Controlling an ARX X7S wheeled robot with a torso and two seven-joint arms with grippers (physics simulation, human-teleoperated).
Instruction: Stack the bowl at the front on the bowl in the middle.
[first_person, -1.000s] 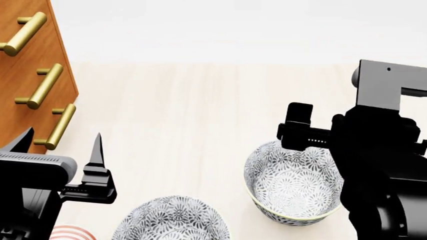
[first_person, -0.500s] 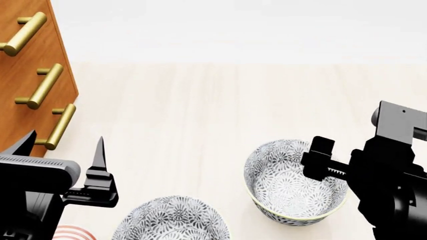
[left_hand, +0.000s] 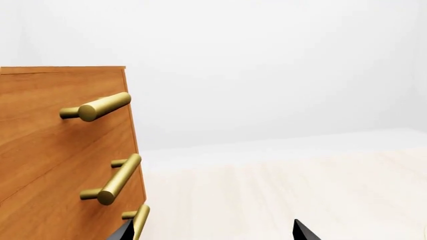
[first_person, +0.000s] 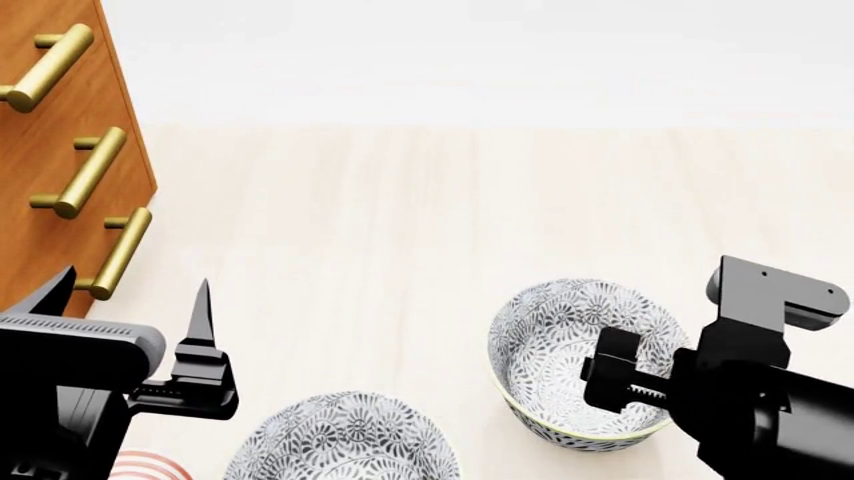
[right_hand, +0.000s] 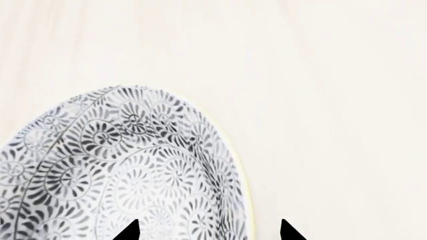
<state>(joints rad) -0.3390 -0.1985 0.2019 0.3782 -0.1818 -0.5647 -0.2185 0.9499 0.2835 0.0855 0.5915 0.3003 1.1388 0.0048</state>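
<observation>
Since a second ago the right gripper has dropped from above the far rim of the bowl at the front down and toward the robot, so it now hangs over the bowl's near right wall, partly covering the rim there. Its fingers are spread: in the right wrist view two dark tips stand apart with the pale-yellow rim passing between them, one tip over the patterned inside and the other over the bare worktop outside the bowl. Whether either tip touches the bowl I cannot tell. That bowl sits upright on the pale wooden worktop, to the right of centre in the head view. A second bowl with the same grey-and-white floral pattern, the bowl in the middle, lies nearer the robot and to the left, cut off by the lower edge of the head view, well apart from the first. The left gripper has barely shifted; it hovers at the left, fingers spread and pointing away from the robot, holding nothing, near the wooden drawer cabinet with its brass handles. Just beside the left arm, at the bottom edge, a sliver of a red-ringed plate shows. From the left wrist view, the cabinet fills one side, with only the finger tips peeking in.
</observation>
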